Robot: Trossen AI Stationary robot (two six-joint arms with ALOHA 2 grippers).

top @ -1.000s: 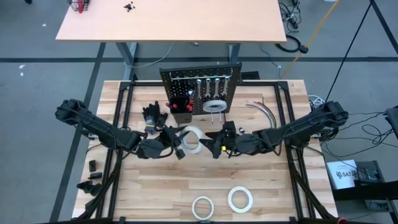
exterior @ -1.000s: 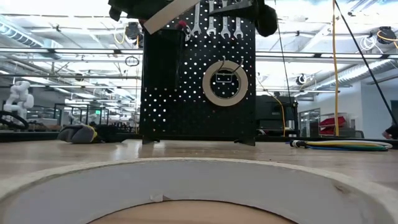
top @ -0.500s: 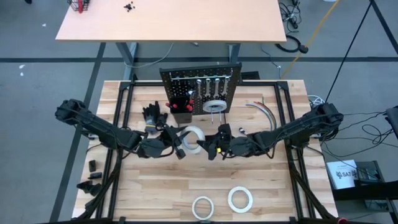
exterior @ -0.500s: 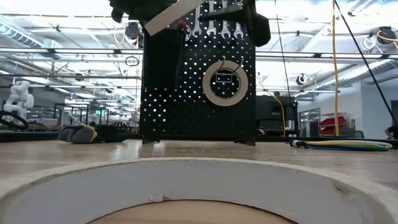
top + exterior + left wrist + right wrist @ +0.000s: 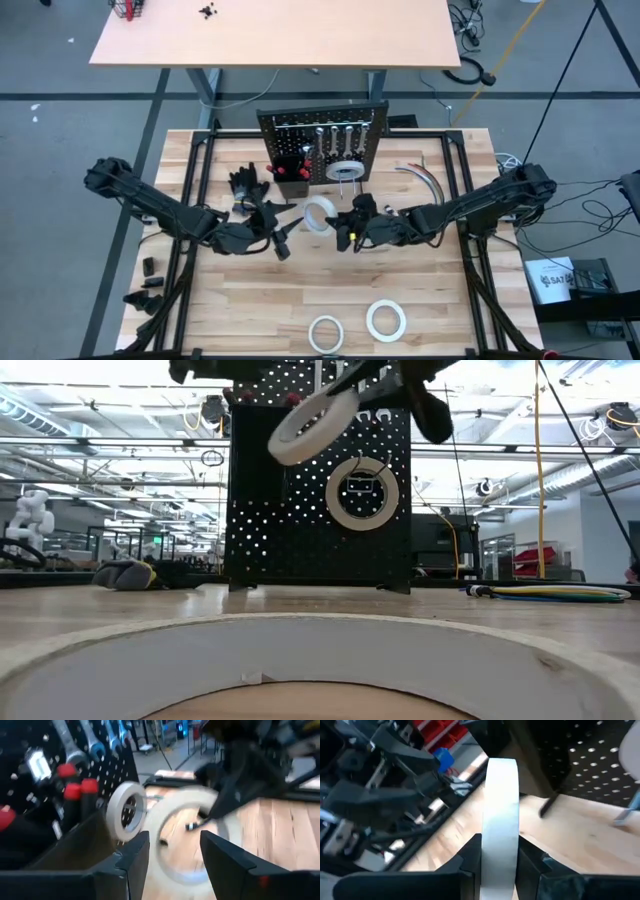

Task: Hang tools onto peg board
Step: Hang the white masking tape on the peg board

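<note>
High view, from left to right: the left gripper (image 5: pixel 281 236) is seen above the wooden slatted tabletop (image 5: pixel 300 300), in front of the left half of the upright black perforated peg board (image 5: pixel 322 146), with a pair of black gloves (image 5: pixel 246 186) lying just behind it. Its fingers (image 5: pixel 131 862) are shown spread apart in the left wrist view, with nothing between them. Just to the right, a white ring-shaped tape roll (image 5: pixel 320 216) is held in the air by the right gripper (image 5: pixel 342 226), whose fingers (image 5: pixel 470 865) are pressed against the two flat sides of the roll (image 5: pixel 499 815) in the right wrist view. In the low view the held roll (image 5: pixel 312 426) is seen tilted, raised in front of the board's upper part (image 5: pixel 320 510), above a second white tape roll (image 5: pixel 362 492) already hung on the board. Small silver wrenches (image 5: pixel 335 140) and red-handled screwdrivers (image 5: pixel 291 166) are seen on the board. Curved cables of several colours lie on the table to the right of the board. Two more white tape rings (image 5: pixel 385 320) rest flat near the front edge.
</note>
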